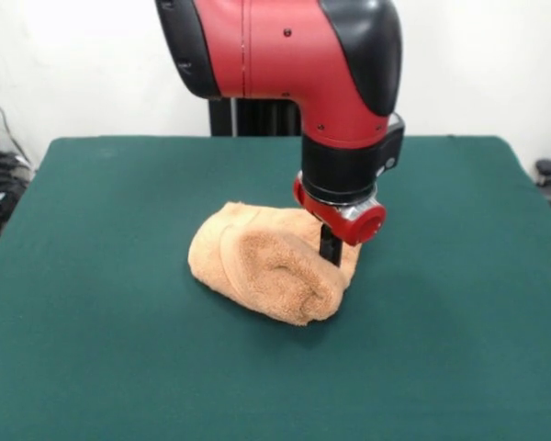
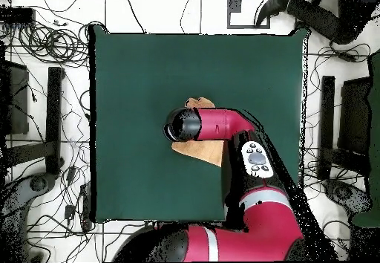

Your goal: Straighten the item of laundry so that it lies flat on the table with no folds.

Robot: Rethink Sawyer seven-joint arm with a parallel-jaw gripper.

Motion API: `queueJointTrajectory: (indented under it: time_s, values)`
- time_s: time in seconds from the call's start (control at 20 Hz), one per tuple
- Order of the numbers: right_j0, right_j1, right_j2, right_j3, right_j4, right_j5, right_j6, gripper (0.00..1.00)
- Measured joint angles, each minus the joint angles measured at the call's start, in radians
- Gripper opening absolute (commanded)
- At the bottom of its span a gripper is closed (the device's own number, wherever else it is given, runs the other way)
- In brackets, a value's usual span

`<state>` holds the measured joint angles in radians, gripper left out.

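You'll find no readable writing anywhere. The towel (image 1: 271, 260) sits bunched and folded near the middle of the counter (image 1: 101, 349), well clear of every counter edge, with bare green all around it. The tool (image 1: 331, 250) is down at the towel's back corner; whether it's gripping can't be told.

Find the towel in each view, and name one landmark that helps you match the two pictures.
Front view: the towel lies bunched near the table's middle, just under the arm's wrist.
Overhead view: only bits of the towel show, peeking out above and below the arm, near the table's middle.
Shared landmark: the arm's red wrist sits right over the towel in both.
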<state>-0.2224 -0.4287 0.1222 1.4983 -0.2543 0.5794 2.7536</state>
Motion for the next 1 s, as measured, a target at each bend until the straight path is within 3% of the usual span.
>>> queueJointTrajectory:
  time_s: [0.5,1.0]
  values:
    - [0.001,-0.042,0.000,0.000,-0.003,0.047,0.000,0.00]
    - [0.001,-0.191,0.000,-0.003,-0.003,0.195,0.000,0.00]
